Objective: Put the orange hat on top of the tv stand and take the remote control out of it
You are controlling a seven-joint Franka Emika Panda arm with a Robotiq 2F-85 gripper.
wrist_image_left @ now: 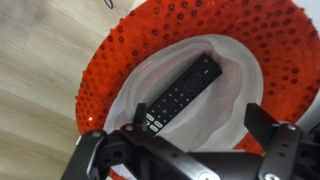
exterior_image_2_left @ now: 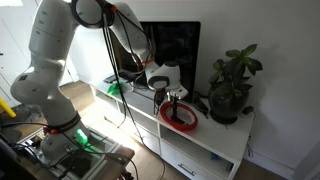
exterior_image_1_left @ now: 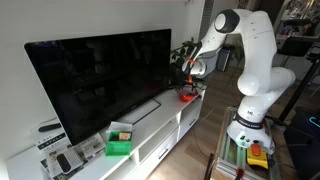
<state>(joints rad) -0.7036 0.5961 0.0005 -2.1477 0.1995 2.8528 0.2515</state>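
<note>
Wrist view is showing the black two-fingered gripper (wrist_image_left: pixel 178 128) along the bottom edge of the frame. Its jaws are standing wide apart, holding nothing and touching nothing. It is hovering directly over the soft orange-red fabric hat (wrist_image_left: pixel 150 35), which is lying crown down with its white lining facing up. In the hollow of that lining the slim black remote control (wrist_image_left: pixel 182 90) is resting on a diagonal, running from lower left to upper right of the frame.

In both exterior views the gripper (exterior_image_1_left: pixel 188 72) (exterior_image_2_left: pixel 170 93) is hanging just above the hat (exterior_image_1_left: pixel 187 97) (exterior_image_2_left: pixel 181 118). The hat is sitting on the flat top of the long low white tv-stand table (exterior_image_1_left: pixel 170 118) (exterior_image_2_left: pixel 218 150), at the end beside the leafy green potted plant (exterior_image_2_left: pixel 232 85) and past the edge of the big black flat-screen TV (exterior_image_1_left: pixel 100 80).

Judging from this, the hat is already sitting on the table, and the step in hand is lifting the remote control out. The next move is calling for a twist of the wrist so the jaws are straddling the narrow width of the remote control, then a straight descent and a close. Care is needed to avoid pinching the soft lining with it.
</note>
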